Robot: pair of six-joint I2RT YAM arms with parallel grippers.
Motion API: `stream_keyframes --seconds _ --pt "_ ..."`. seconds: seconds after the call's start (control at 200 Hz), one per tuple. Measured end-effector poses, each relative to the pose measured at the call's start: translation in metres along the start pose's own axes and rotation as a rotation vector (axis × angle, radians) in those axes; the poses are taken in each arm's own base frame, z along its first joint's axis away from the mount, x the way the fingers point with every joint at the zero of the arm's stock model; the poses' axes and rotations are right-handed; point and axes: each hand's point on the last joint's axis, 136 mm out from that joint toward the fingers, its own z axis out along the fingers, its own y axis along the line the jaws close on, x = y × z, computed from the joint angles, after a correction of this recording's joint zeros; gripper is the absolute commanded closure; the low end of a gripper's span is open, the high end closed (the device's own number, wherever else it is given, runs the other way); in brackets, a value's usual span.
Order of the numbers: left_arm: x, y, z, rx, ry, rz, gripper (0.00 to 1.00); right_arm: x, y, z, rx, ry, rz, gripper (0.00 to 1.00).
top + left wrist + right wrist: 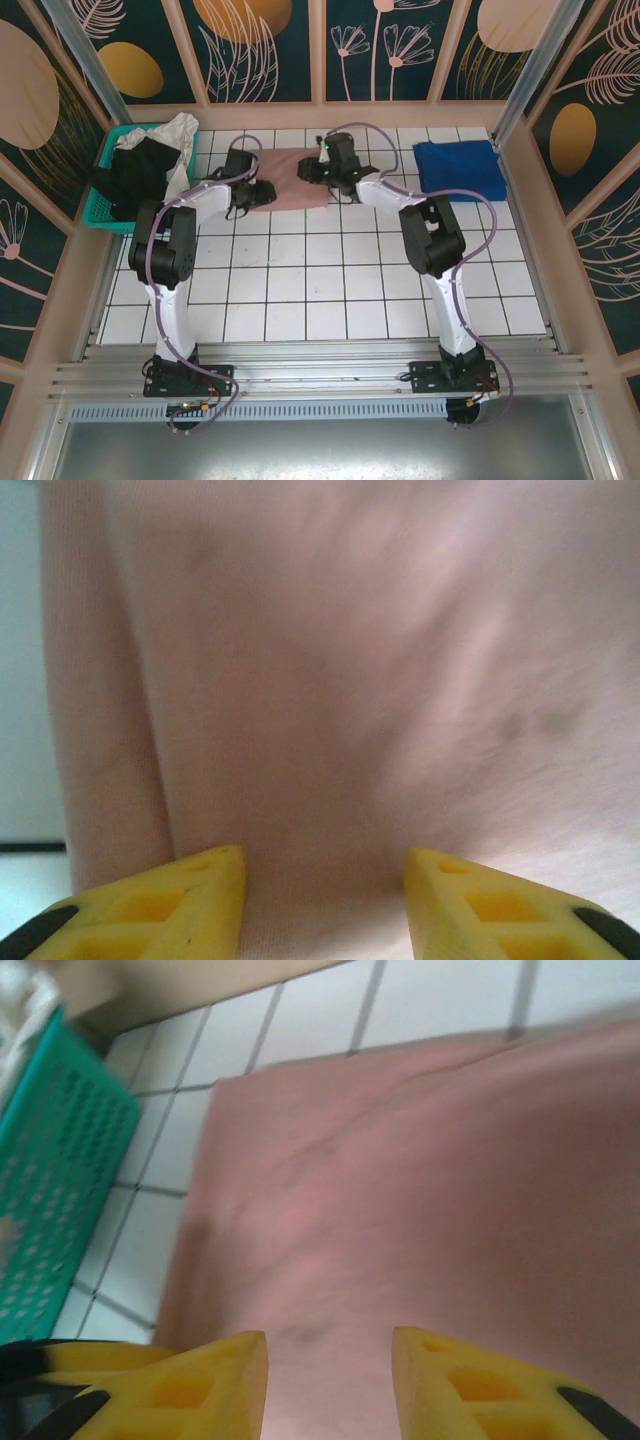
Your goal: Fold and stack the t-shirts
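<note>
White tiled desk (pixel 330 290); walls (pixel 400 50) dark floral panels in pale wood frames; aluminium rail (pixel 320 375) at near edge; light seemingly even.

- The dusty-pink t-shirt (pixel 350 680) lies close under the left tool (pixel 325 865). Its cloth is soft and blurred, with faint wrinkles and two small dark marks toward its right side.
- A long fold runs down the t-shirt near its left edge, setting off a narrow, darker strip of cloth.
- The tool's two yellow fingers (pixel 200 905) stand apart over the t-shirt's near part, with pink cloth showing in the gap. Whether they touch it cannot be told.
- Left of the t-shirt lies a pale strip of the surface (pixel 18 680), crossed by one dark line (pixel 30 847) that meets the cloth's edge.
</note>
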Motion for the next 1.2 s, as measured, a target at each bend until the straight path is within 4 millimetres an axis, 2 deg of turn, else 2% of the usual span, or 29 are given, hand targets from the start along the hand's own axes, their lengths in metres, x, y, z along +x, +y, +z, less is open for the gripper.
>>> stream_keyframes --seconds 0.035,0.085,0.175,0.215,0.34,0.375,0.425,0.611,0.701,0.846,0.996,1.091,1.201 --pt "0.009 0.008 0.004 -0.018 0.019 -0.009 0.61 0.009 0.007 0.003 -0.017 0.014 -0.003 0.63" --pt "0.008 0.010 0.004 -0.019 0.005 -0.013 0.60 0.024 0.006 0.006 -0.017 0.042 0.000 0.63" --pt "0.008 0.015 0.002 -0.022 -0.017 -0.023 0.58 0.043 -0.014 0.008 0.018 0.081 0.019 0.64" --pt "0.008 0.017 0.000 -0.020 -0.026 -0.031 0.55 0.048 -0.027 0.009 0.037 0.092 0.031 0.66" --pt "0.011 0.031 -0.013 -0.039 -0.037 -0.066 0.46 0.060 -0.063 0.004 0.094 0.119 0.069 0.67" --pt "0.011 0.035 -0.017 -0.049 -0.042 -0.075 0.40 0.064 -0.074 0.002 0.111 0.127 0.079 0.67" --pt "0.011 0.040 -0.024 -0.065 -0.049 -0.095 0.32 0.061 -0.079 0.000 0.104 0.118 0.084 0.67" --pt "0.005 0.045 -0.052 -0.083 -0.098 -0.114 0.31 0.067 -0.087 -0.016 0.135 0.127 0.079 0.65" --pt "0.002 0.043 -0.065 -0.085 -0.130 -0.121 0.37 0.072 -0.083 -0.023 0.143 0.137 0.067 0.63" --pt "0.007 0.055 -0.074 -0.103 -0.152 -0.167 0.61 0.084 -0.052 -0.033 0.119 0.147 0.029 0.58" --pt "0.023 0.078 -0.067 -0.139 -0.122 -0.214 0.68 0.093 -0.014 -0.030 0.057 0.148 -0.025 0.57" --pt "0.024 0.083 -0.061 -0.145 -0.119 -0.227 0.70 0.096 -0.006 -0.024 0.040 0.159 -0.033 0.57" --pt "0.025 0.085 -0.054 -0.147 -0.116 -0.229 0.70 0.095 -0.006 -0.014 0.039 0.161 -0.035 0.57"
